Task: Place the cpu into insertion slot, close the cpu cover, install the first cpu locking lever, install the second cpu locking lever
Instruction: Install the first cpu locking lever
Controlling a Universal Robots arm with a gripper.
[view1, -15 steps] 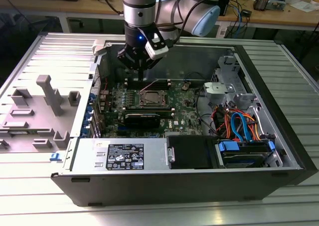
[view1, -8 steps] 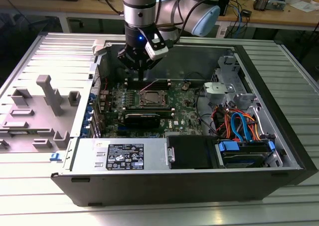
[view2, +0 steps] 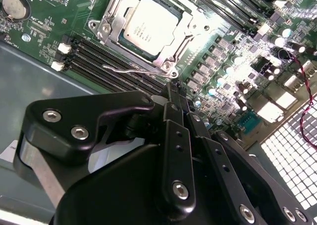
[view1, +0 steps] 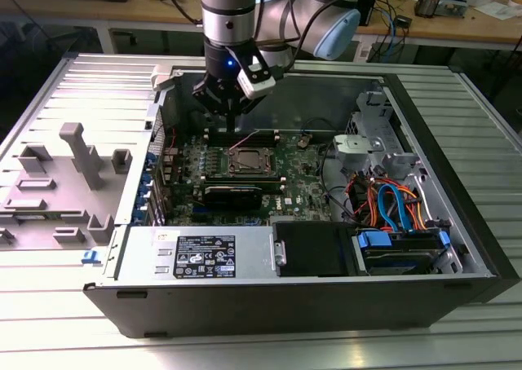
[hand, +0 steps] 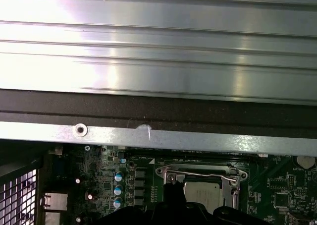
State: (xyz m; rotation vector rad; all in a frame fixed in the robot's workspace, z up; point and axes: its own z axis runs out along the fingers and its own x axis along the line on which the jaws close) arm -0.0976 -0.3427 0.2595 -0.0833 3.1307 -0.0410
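From my station, the arm hangs straight down into the open computer case (view1: 477, 248), which lies on the ribbed metal table (view1: 49, 329). The gripper (view1: 232, 125) sits just above the far edge of the insertion slot (view1: 229, 165) on the green motherboard (view1: 300, 182). The jaws look drawn together into one narrow tip, and I can see nothing held between them. In the second wrist view that tip (view2: 171, 92) is poised right beside the corner of the socket. It is near the end of a thin wire locking lever (view2: 130, 69), though I cannot tell whether it touches the wire. The cpu (view2: 147, 29) is already seated in the slot, its dull silver top facing up. The cpu cover (view2: 192, 28) lies down flat around it, framing the chip through its cut-out centre. The lever stands raised, slanting from the socket's corner out over the long black memory slots (view2: 96, 55); it is not hooked under its catch. In the first wrist view I see the same lever (hand: 203, 175) stretched across the socket, with the chip (hand: 203, 195) just beyond it. At the exterior view's left, a grey moulded fixture (view1: 77, 154) sits on the table, right beside the case.
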